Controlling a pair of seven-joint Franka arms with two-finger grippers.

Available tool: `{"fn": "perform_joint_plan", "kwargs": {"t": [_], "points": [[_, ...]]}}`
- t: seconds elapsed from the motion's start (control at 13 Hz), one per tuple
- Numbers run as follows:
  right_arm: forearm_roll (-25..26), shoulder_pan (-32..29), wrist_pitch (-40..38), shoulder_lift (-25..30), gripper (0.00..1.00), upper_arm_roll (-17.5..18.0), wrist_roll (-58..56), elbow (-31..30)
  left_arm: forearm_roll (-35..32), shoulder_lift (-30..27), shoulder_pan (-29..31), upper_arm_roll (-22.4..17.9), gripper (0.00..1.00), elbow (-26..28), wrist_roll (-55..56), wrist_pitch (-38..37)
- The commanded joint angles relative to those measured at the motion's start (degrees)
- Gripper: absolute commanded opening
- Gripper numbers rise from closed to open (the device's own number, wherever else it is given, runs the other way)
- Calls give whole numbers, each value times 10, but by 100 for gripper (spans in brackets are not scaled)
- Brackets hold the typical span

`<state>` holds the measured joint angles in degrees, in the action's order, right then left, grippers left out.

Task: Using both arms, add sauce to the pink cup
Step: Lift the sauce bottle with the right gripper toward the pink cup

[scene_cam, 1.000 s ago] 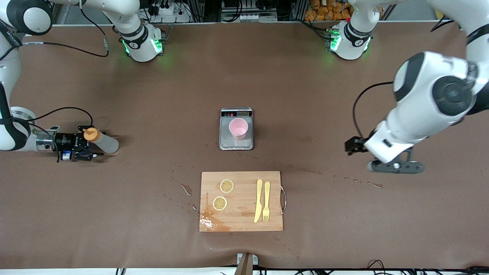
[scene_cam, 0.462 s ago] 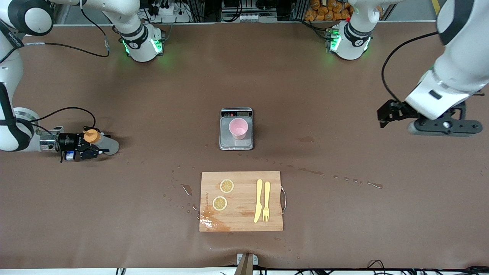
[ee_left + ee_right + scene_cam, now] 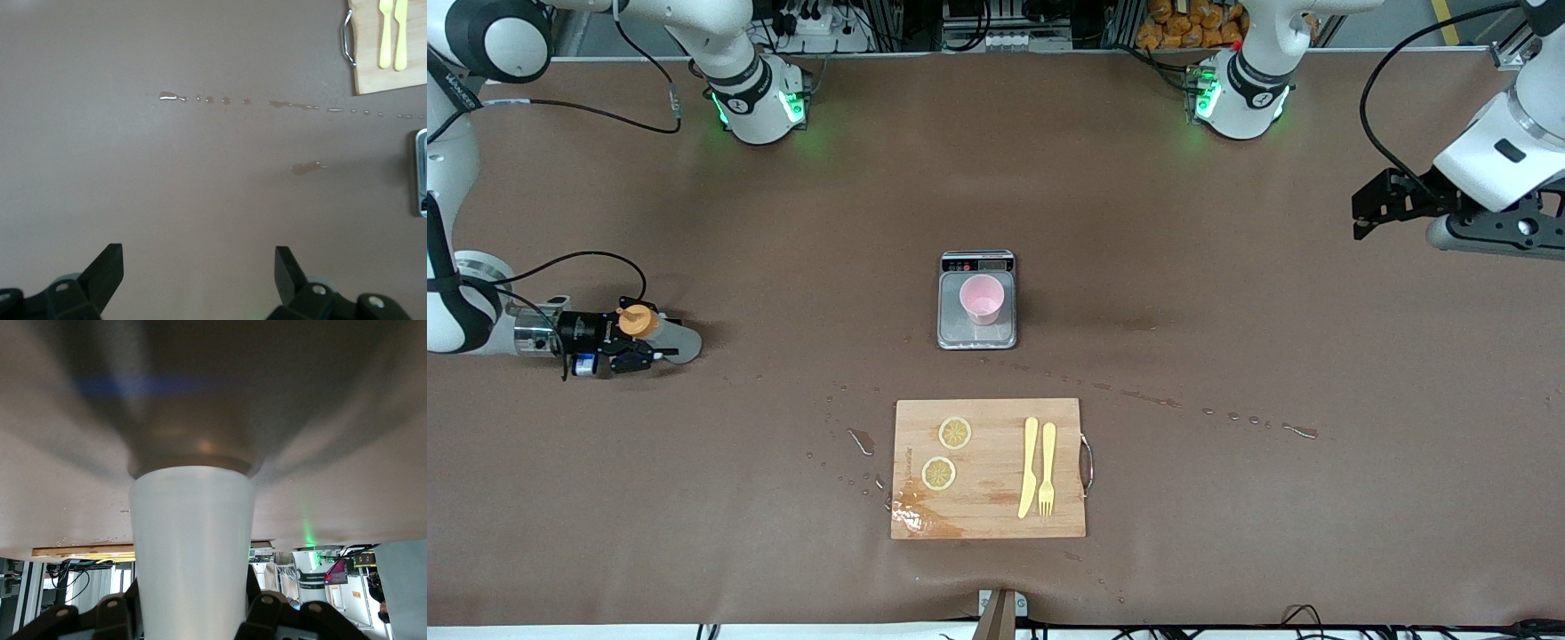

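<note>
The right gripper (image 3: 640, 348) squeezes the sauce (image 3: 660, 333) bottle at the right arm's end of the table. The pink cup (image 3: 982, 298) sits well apart on the scale (image 3: 977, 335). The left gripper (image 3: 197, 270) hangs high with its fingers apart.

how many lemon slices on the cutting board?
2. Both lie on the cutting board toward the right arm's end: one lemon slice farther from the front camera, the other nearer. None seem hidden.
</note>
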<state>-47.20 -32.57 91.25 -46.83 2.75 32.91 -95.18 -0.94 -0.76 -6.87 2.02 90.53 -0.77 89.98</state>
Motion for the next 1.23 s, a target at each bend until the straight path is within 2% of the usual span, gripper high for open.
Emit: {"fn": "perform_joint_plan", "kwargs": {"t": [0.0, 0.31, 0.62, 0.77, 1.0, 1.15], "points": [[-8, 25, -3, 34, 56, -4, 36, -3, 37, -10, -5, -9, 100, 10, 3, -2], [10, 57, 2, 60, 57, -5, 82, 12, 41, -8, -7, -5, 100, 7, 5, 18], [96, 122, 52, 129, 58, -5, 194, 18, 53, -6, -5, -8, 100, 7, 4, 37], [123, 145, 61, 154, 58, -5, 238, 18, 47, -6, -5, -7, 100, 7, 7, 37], [125, 171, 62, 170, 58, -5, 286, 21, 41, -5, -2, -12, 100, 1, 12, 34], [138, 195, 66, 180, 58, -5, 321, 21, 10, -4, -1, -11, 100, -4, 6, 33]]}}
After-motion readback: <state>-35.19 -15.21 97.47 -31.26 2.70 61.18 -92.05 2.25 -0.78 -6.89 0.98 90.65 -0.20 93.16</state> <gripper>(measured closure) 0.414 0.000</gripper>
